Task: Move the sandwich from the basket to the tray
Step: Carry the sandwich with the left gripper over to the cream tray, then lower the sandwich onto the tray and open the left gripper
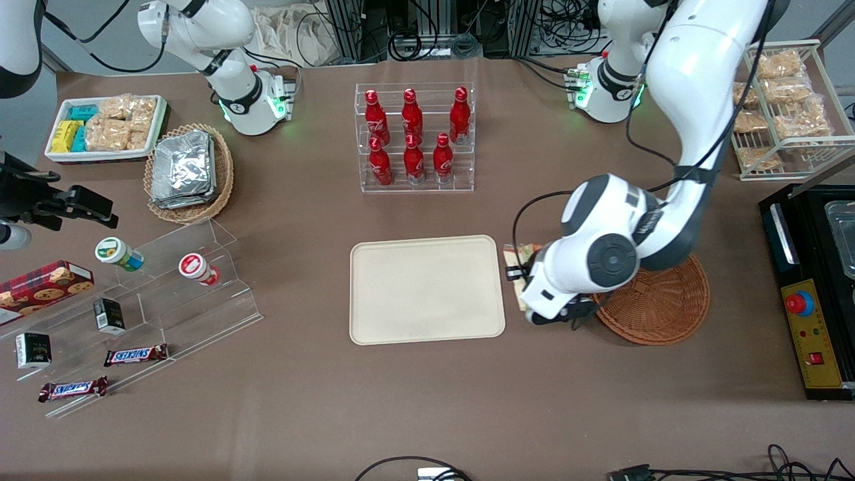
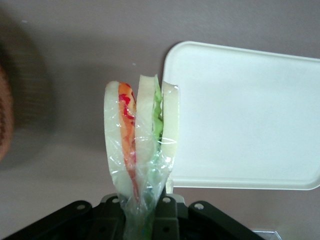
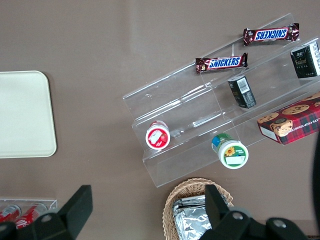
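**Sandwich held between basket and tray**

Clamped at its narrow wrapped end, the sandwich (image 2: 142, 145) stands out from the gripper (image 2: 142, 220) in the left wrist view, with pale bread slices, an orange-red layer and a green layer showing through the clear wrap. The fingers are closed tight on the wrap's tail, with no gap visible around it. One edge of the sandwich overlaps the rim of the tray (image 2: 240, 115) in that view, while the rest of it hangs over bare brown table (image 2: 75, 45).

From the front, the gripper (image 1: 523, 277) sits just beside the tray's (image 1: 427, 288) short edge, between the tray and the basket (image 1: 658, 307). A sliver of the sandwich (image 1: 520, 257) peeks out by the arm's wrist, clear of the basket. The tray's surface is bare. The basket lies partly under the arm's wrist, toward the working arm's end of the table.
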Controlling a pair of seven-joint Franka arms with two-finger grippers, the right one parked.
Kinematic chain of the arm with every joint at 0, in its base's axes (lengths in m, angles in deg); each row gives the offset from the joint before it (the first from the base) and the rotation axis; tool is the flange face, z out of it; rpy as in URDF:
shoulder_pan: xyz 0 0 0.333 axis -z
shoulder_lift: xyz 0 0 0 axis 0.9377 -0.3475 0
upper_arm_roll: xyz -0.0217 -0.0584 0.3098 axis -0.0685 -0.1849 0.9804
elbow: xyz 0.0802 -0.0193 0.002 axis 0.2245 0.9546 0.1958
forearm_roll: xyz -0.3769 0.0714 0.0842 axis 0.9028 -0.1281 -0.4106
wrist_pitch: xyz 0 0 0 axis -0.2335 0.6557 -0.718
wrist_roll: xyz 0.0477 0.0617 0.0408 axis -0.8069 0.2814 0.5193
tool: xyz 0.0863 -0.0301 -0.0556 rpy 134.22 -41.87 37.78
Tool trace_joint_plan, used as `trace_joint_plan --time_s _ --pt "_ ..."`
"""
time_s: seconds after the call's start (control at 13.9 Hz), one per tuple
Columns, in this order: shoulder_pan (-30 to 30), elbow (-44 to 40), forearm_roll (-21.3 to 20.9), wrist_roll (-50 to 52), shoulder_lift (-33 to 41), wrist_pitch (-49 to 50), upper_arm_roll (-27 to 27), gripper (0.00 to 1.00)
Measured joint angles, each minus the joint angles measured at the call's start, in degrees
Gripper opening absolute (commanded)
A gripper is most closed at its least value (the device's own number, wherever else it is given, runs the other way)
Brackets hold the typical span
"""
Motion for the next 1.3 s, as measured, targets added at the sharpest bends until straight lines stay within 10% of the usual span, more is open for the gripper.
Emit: trace_joint_plan --time_s 0.43,0.5,0.65,1.3 --pt "6.32 -0.47 -0.05 -0.05 -8.83 -8.29 0.06 0.16" --pt "6.82 -0.48 -0.14 -0.08 -10.26 -9.56 0.08 0.3" --pt "7.27 -0.54 -1.39 -0.12 -12.18 -11.08 0.11 1.0" --pt "6.95 -4.28 -5.91 -0.42 -6.53 -2.57 5.42 1.0"
